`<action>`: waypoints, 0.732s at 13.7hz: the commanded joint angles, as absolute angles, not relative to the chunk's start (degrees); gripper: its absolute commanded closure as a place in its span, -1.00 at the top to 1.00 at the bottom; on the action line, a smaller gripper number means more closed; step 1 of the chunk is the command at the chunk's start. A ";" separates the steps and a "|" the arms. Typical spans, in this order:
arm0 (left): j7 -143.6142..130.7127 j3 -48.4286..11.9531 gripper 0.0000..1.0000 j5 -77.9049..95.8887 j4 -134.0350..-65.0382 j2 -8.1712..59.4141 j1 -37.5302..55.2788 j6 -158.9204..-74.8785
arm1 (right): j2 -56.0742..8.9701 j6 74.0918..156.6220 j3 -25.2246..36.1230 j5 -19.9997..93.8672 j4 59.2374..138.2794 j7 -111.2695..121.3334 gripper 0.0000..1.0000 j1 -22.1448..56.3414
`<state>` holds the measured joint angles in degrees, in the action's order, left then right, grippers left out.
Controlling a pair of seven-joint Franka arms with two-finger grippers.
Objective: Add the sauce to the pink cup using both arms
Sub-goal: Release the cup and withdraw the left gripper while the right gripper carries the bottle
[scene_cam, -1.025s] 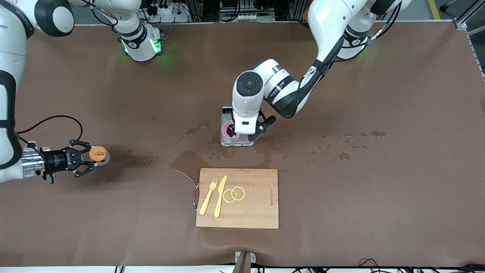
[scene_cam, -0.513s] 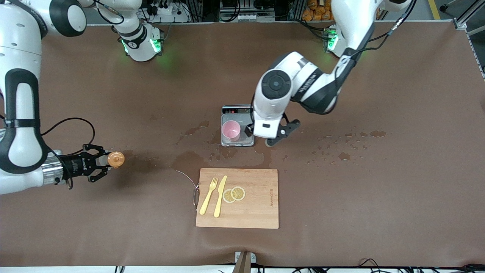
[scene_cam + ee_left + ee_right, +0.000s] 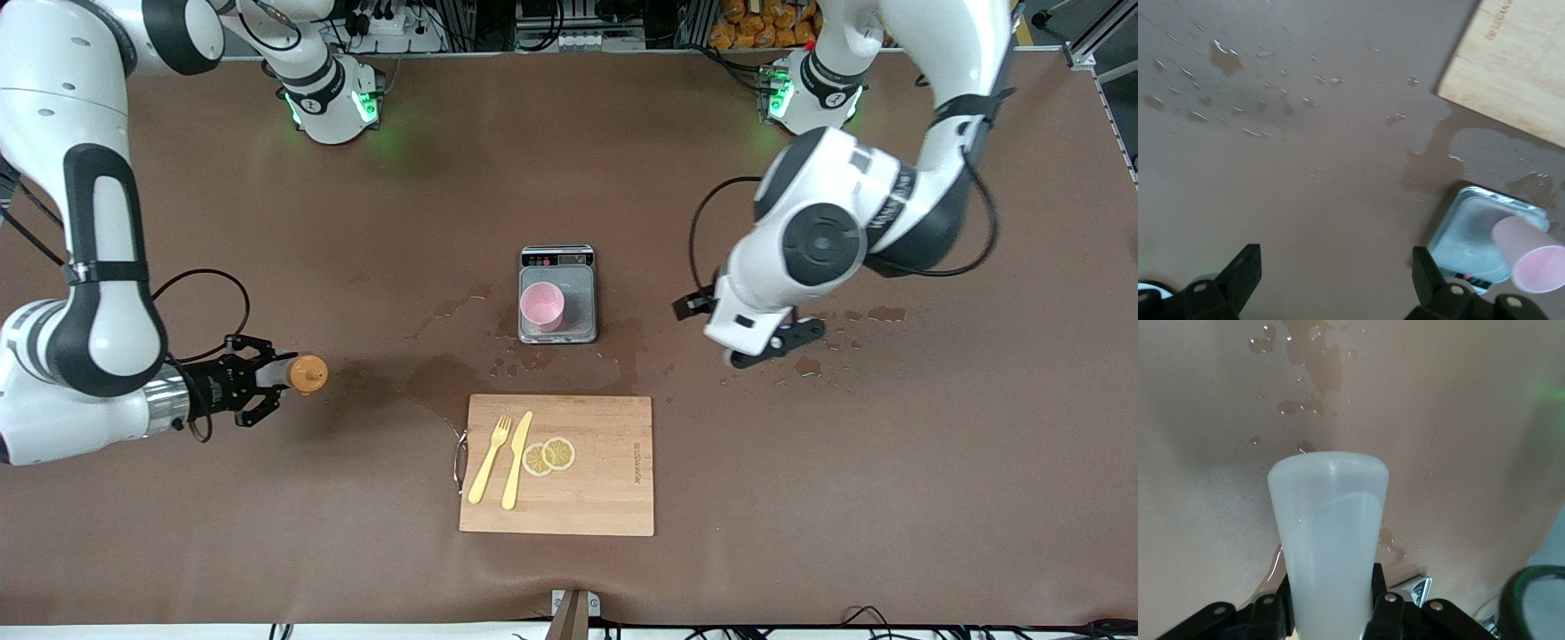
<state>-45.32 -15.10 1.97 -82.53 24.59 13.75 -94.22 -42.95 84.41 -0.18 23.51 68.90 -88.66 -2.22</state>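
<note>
The right gripper [image 3: 267, 388], a black two-finger hand on a white jointed arm, is clamped around the small translucent greyish-white squeeze bottle with an orange nozzle cap [image 3: 300, 374], holding it over the brown table cover [image 3: 889, 498] toward the right arm's end of the table. In the right wrist view the bottle's pale body [image 3: 1329, 540] sits squarely between the black fingers [image 3: 1388, 613]. The small pale pink plastic tumbler [image 3: 541, 306] stands upright on the pan of a small silver kitchen scale [image 3: 578, 311] near the middle of the table. The left gripper [image 3: 772, 345] hangs empty with its fingers spread wide, over wet spots toward the left arm's end of the table, well apart from the tumbler.

The step in hand looks like carrying the bottle to the tumbler. To do it well, the nozzle should arrive directly above the open mouth before any tipping or squeezing, and the bottle should come in high enough not to knock the light tumbler off the scale. A steady, gentle squeeze would suit a soft bottle.

The rectangular wooden cutting board [image 3: 605, 498], nearer the front edge, carries a yellow fork, a yellow knife and two lemon slices; it bears a small printed mark, too small to read. The scale's display shows nothing legible
</note>
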 commanded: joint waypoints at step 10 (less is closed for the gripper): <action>-6.45 -10.84 1.00 1.67 -88.15 13.90 4.03 -89.30 | -40.17 83.32 0.26 15.39 68.82 -112.74 -0.14 12.12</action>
<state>-12.01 -13.87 1.98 -85.49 17.88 3.24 -89.35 -42.11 84.41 -0.15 17.59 68.48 -108.25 10.09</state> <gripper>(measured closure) 0.000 0.568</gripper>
